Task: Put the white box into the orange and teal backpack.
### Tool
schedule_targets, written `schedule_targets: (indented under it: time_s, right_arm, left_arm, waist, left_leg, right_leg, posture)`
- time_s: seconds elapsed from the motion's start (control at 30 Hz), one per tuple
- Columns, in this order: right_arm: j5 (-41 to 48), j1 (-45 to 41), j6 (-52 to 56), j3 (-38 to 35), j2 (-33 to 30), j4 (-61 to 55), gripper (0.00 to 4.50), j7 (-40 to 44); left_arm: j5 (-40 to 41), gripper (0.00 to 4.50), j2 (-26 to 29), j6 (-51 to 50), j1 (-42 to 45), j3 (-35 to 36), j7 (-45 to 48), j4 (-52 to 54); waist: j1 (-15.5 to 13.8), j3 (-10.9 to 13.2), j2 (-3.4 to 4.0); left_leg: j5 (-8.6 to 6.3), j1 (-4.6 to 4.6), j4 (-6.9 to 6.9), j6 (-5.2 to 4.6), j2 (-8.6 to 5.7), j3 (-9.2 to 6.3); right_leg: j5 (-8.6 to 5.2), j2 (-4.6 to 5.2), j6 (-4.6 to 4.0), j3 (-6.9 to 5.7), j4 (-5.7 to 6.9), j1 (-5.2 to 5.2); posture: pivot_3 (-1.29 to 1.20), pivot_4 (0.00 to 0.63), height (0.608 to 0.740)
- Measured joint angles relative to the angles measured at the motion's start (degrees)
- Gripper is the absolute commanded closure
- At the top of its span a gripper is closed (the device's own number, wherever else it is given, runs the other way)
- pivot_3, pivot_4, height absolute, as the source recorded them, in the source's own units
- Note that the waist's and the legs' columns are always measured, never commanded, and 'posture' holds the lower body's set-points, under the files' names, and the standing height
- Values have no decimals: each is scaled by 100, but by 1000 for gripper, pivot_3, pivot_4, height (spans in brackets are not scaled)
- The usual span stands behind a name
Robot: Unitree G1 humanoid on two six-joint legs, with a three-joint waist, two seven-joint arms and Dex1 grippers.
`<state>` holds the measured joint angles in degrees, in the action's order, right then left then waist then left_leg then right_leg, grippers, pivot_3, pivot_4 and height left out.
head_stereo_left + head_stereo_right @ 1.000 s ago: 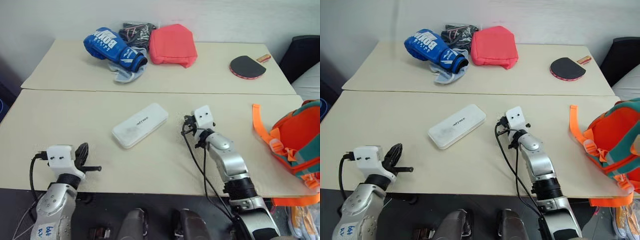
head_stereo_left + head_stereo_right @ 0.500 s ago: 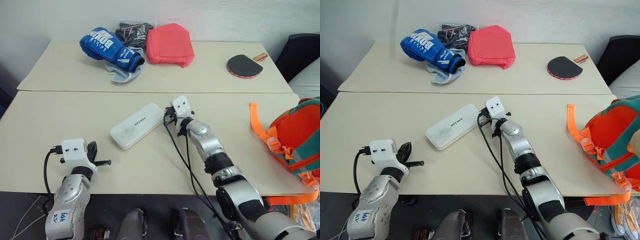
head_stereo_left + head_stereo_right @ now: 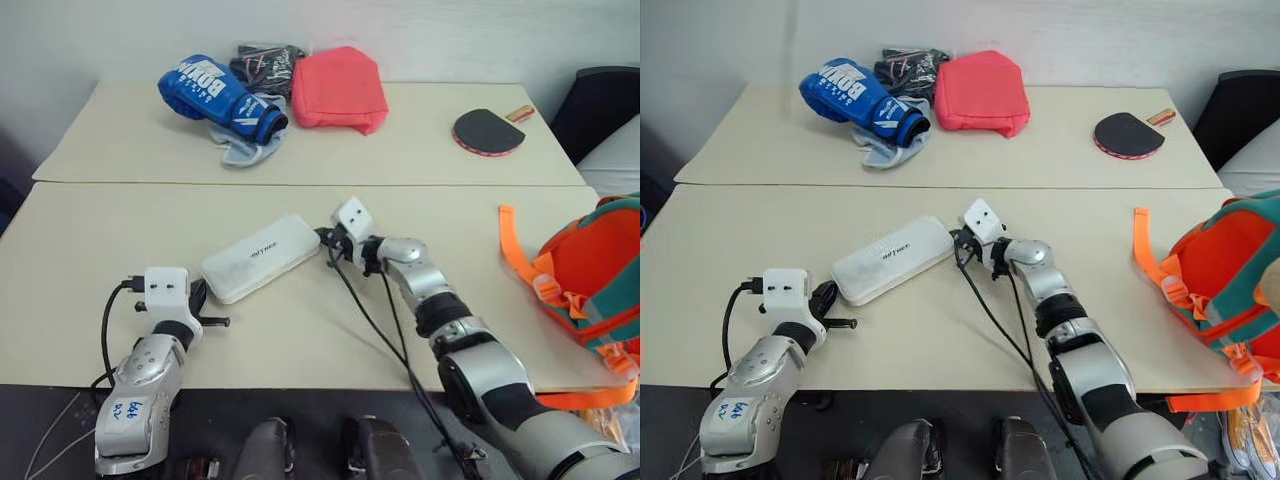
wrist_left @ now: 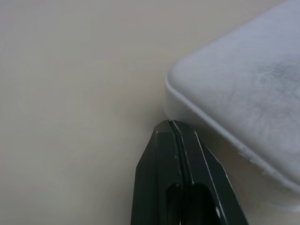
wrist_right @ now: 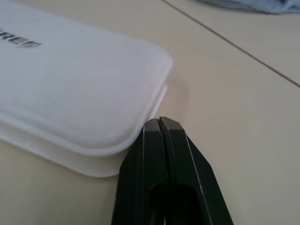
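Observation:
The white box [image 3: 260, 258] lies flat and slanted on the near table, with small dark lettering on top. My right gripper [image 3: 325, 240] is shut, its tip against the box's right end [image 5: 70, 89]. My left gripper [image 3: 198, 297] is also shut and sits just off the box's near left corner [image 4: 243, 93]; its closed tip [image 4: 169, 125] is a small gap from the edge. The orange and teal backpack [image 3: 590, 275] hangs at the table's right edge, with an orange strap [image 3: 520, 262] lying on the tabletop.
On the far table lie a blue boxing glove [image 3: 215, 90], a black bundle [image 3: 265, 62], a coral-red pouch [image 3: 342, 88] and a table tennis paddle [image 3: 487, 130]. A seam [image 3: 300, 184] divides the two tables. A black cable [image 3: 365, 310] trails from my right wrist.
My right gripper swung left to the box's right end, and the box slid a little left toward my left gripper. The left gripper edged forward to the box's corner.

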<state>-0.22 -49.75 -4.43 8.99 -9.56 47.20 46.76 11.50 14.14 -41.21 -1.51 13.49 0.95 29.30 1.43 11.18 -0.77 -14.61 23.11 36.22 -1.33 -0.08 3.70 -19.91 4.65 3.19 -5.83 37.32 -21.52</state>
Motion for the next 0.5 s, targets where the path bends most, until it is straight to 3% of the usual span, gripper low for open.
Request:
schedule_targets:
  time_s: [0.2, 0.5]
  right_arm:
    - [172, 897, 707, 259, -554, -1644, 4466, 1005]
    - [408, 2164, 1876, 343, -1600, -4006, 4466, 1582]
  left_arm:
    - [-12, 4500, 309, 156, -102, -26, 419, -57]
    - [-8, 4500, 951, 496, -281, -387, 1413, -63]
  waist:
    - [2, 0, 0]
    - [-40, 0, 1]
  left_leg:
    - [-2, -3, -2, 3, 0, -1]
    - [-8, -5, -6, -2, 0, -2]
  right_leg:
    - [0, 1, 0, 1, -16, 0]
    - [0, 5, -1, 1, -41, 3]
  posture:
    - [0, 150, 740]
    - [0, 150, 740]
